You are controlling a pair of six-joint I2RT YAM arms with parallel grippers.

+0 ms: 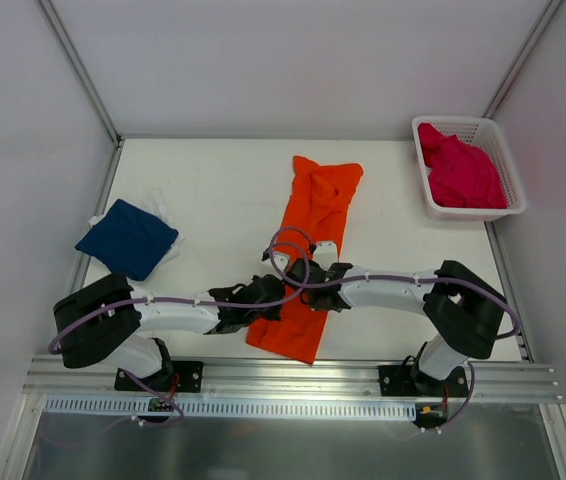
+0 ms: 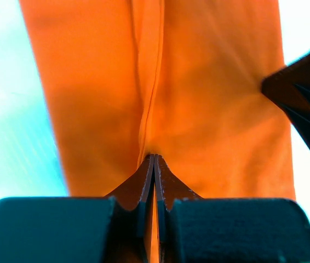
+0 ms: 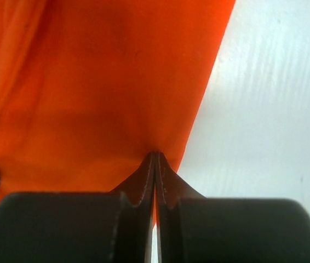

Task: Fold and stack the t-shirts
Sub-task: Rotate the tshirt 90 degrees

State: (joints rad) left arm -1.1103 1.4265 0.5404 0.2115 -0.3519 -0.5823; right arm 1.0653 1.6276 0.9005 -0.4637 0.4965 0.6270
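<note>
The orange t-shirt (image 1: 308,240) lies as a long narrow strip down the table's middle, folded lengthwise. My left gripper (image 1: 275,300) is shut on its left side near the near end; the left wrist view shows the jaws (image 2: 154,156) pinching a ridge of orange cloth (image 2: 210,98). My right gripper (image 1: 303,283) is shut on the cloth near its right edge, as the right wrist view (image 3: 155,153) shows on the orange cloth (image 3: 100,82). The navy t-shirt (image 1: 127,238) lies folded at the left. The magenta t-shirt (image 1: 460,172) is bunched in the basket.
The white mesh basket (image 1: 508,170) stands at the back right corner. A white cloth edge (image 1: 163,205) shows under the navy shirt. The white table (image 1: 213,190) is walled by white panels on three sides. Both arms cross low over the front of the table.
</note>
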